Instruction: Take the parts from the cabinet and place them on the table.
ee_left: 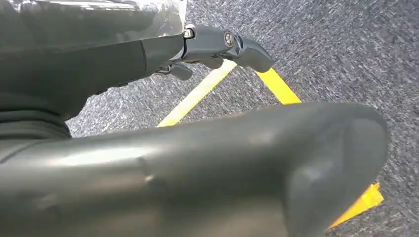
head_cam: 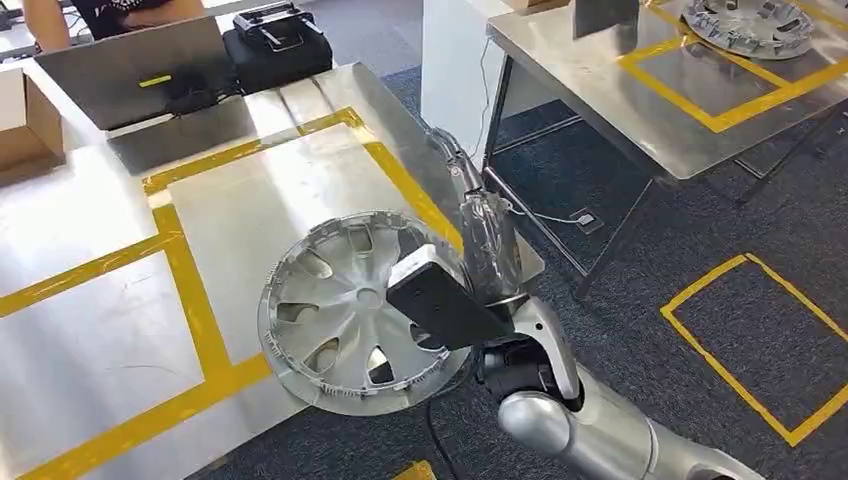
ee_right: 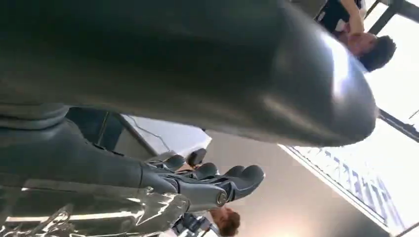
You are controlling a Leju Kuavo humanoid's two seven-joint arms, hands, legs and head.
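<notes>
Light: bright, uneven, from the windows.
Glare: soft sheen across the steel table (head_cam: 90, 240).
Right wrist view: window blown out white.
Blur: near thumbs soft.

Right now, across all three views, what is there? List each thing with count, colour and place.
Round silver wheel cover: one, silver, lying on the near steel table's edge, overhanging slightly.
Steel tables: two, silver with yellow tape lines, left and right.
Second wheel cover: one, silver, on the far steel table.
Black case: one, black, table's far end.
Cardboard box: one, brown, far left.
People: at least two, one behind the table.
Right hand: at the wheel cover's right rim; grip unclear.
Left hand: over grey carpet, holding nothing.
</notes>
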